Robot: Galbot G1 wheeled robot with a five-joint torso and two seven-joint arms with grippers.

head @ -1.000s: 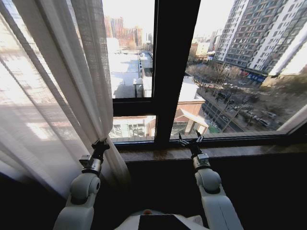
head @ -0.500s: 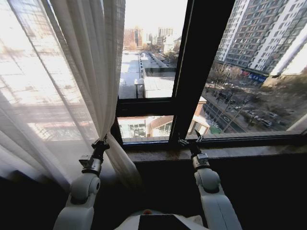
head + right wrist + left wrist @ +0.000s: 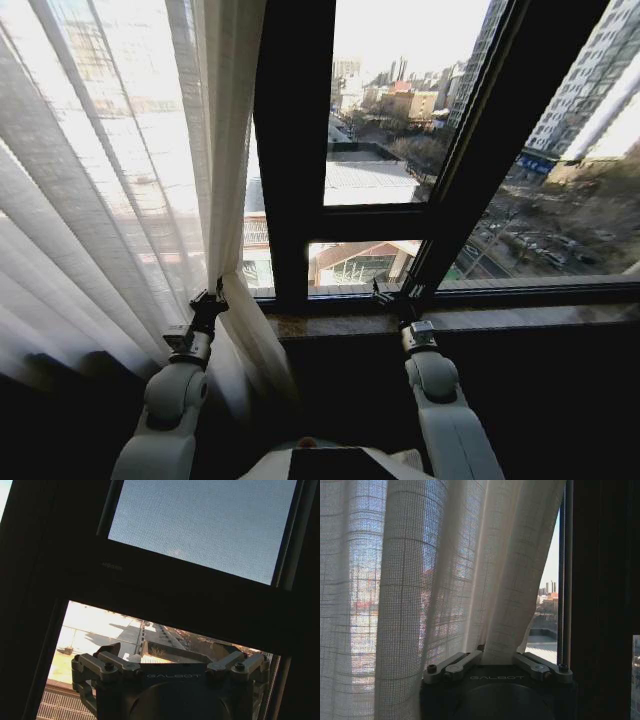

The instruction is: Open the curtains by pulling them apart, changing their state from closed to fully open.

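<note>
Curtain panel (image 3: 110, 200) bunched at nine o'clock of the window frame (image 3: 290, 150); left gripper (image 3: 210, 300) fingers pinch its inner edge to drag it. Right gripper (image 3: 392, 296), fingers wide, idles near the sill (image 3: 520, 318).

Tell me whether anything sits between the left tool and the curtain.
Nothing visible does. The left tool is already at the curtain, with the fabric's edge fold running down between its fingers.
</note>
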